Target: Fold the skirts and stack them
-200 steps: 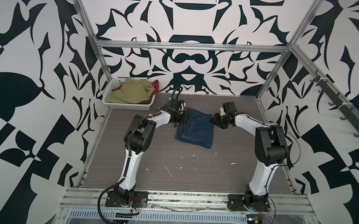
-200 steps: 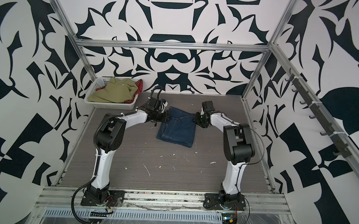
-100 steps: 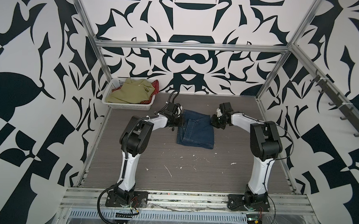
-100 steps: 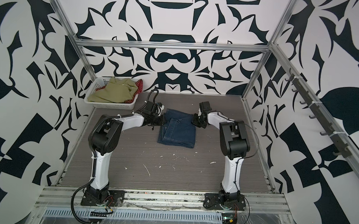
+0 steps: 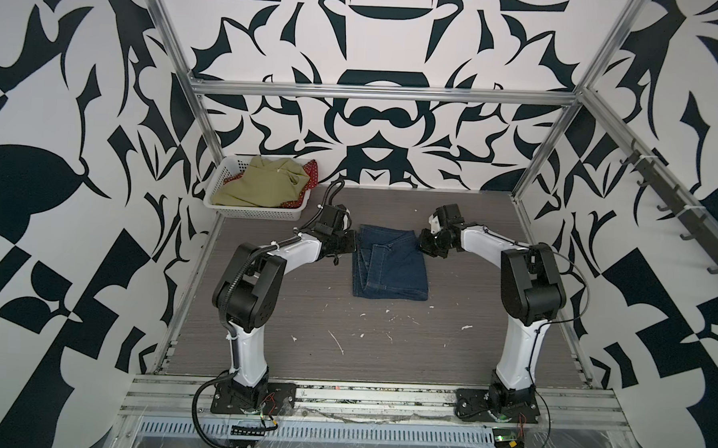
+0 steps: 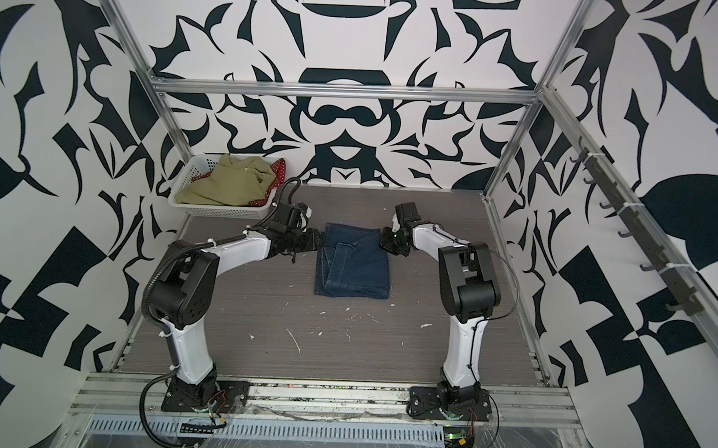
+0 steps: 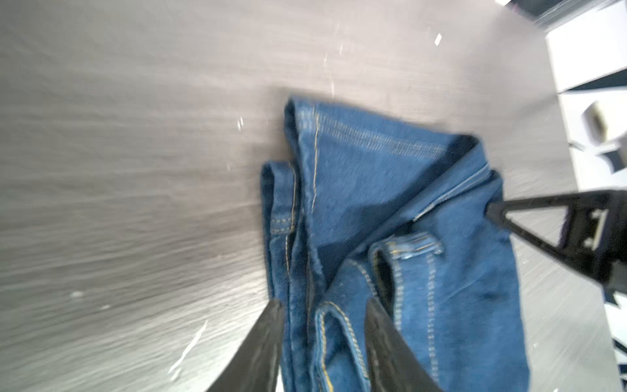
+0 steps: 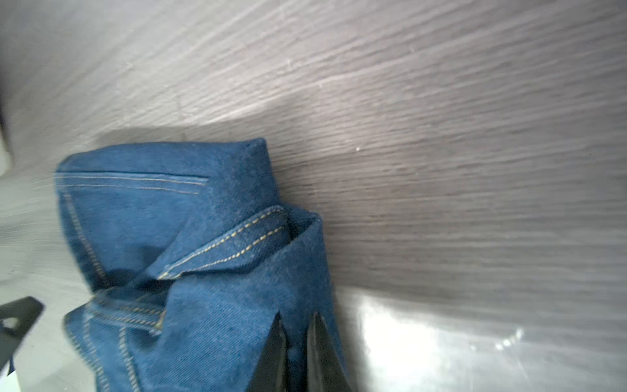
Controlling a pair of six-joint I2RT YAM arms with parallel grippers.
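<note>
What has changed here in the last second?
Both arms shifted a little to the left, dragging the denim skirt slightly nearer and squarer. The left gripper has loosened around the cloth's edge; the right gripper pinches its corner. The olive skirt and red skirt stayed in the basket.

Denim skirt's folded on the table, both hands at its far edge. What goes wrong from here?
1. The right hand pinches a corner of the denim skirt while the left hand stands open around the opposite edge; a one-sided pull would likely skew the fold.
2. Loose layers lie between the left hand's fingers; backing out may snag and reopen them.
3. In the basket, the olive-green skirt lies over the red polka-dot skirt; lifting one may drag both.
</note>
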